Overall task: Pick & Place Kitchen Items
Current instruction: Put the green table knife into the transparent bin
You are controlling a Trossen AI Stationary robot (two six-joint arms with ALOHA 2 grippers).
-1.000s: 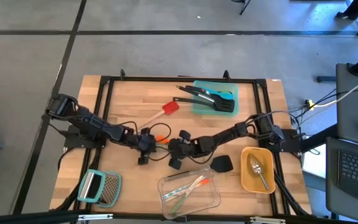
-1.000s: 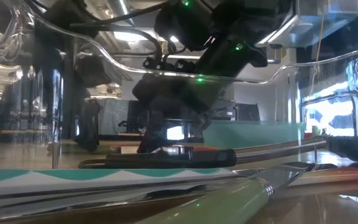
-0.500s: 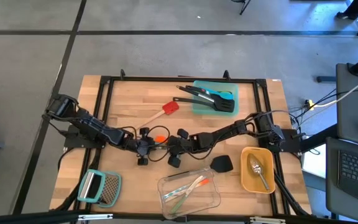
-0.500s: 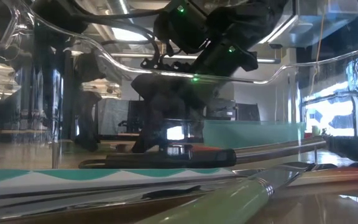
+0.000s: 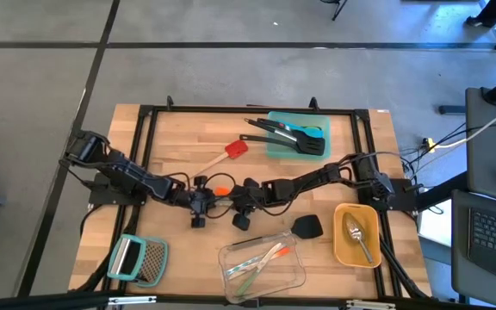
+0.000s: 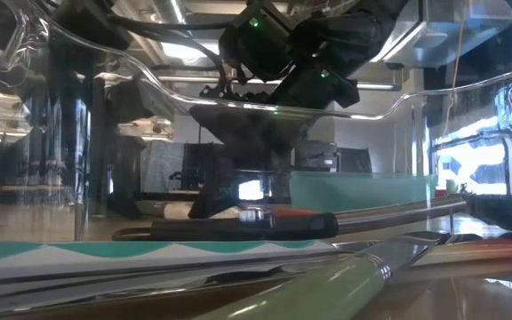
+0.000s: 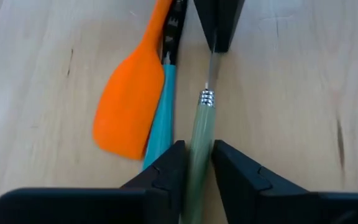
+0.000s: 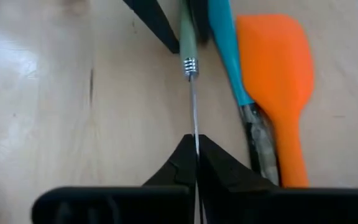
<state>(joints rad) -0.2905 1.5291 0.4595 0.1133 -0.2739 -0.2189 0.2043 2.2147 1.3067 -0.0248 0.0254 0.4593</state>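
A slim tool with a pale green handle (image 7: pixel 202 121) and a thin steel shaft (image 8: pixel 193 102) stretches between my two grippers at mid-table. My left gripper (image 7: pixel 199 149), also seen in the high view (image 5: pixel 203 201), is slightly open around its handle. My right gripper (image 8: pixel 196 142), facing it in the high view (image 5: pixel 241 203), is shut on its shaft. Beside the tool an orange spatula (image 7: pixel 132 99) and a slim teal tool (image 7: pixel 161 118) lie flat on the wood. My left gripper has the pale green handle (image 7: pixel 200 138) loosely between its two fingers, a little behind the ribbed steel collar (image 7: pixel 207 98). The fingers slant down from the table's left and lie along the tool. My right gripper pinches the thin steel shaft (image 8: pixel 195 127) between its fingertips, short of the collar (image 8: pixel 190 64). It slants down from the table's right, in line with the shaft. Whether the tool is clear of the wood, I cannot tell.
A teal container (image 5: pixel 321 146) with black spatulas stands at the back, a red spatula (image 5: pixel 231 152) left of it. Near the front are a clear container (image 5: pixel 263 265) with slim tools, a yellow container (image 5: pixel 357 234) with a spoon, a black spatula head (image 5: pixel 308 226) and a grater (image 5: pixel 138 258).
Both wrists have turned a little where they stand, and the two grippers now face each other more nearly end to end beside the orange spatula.
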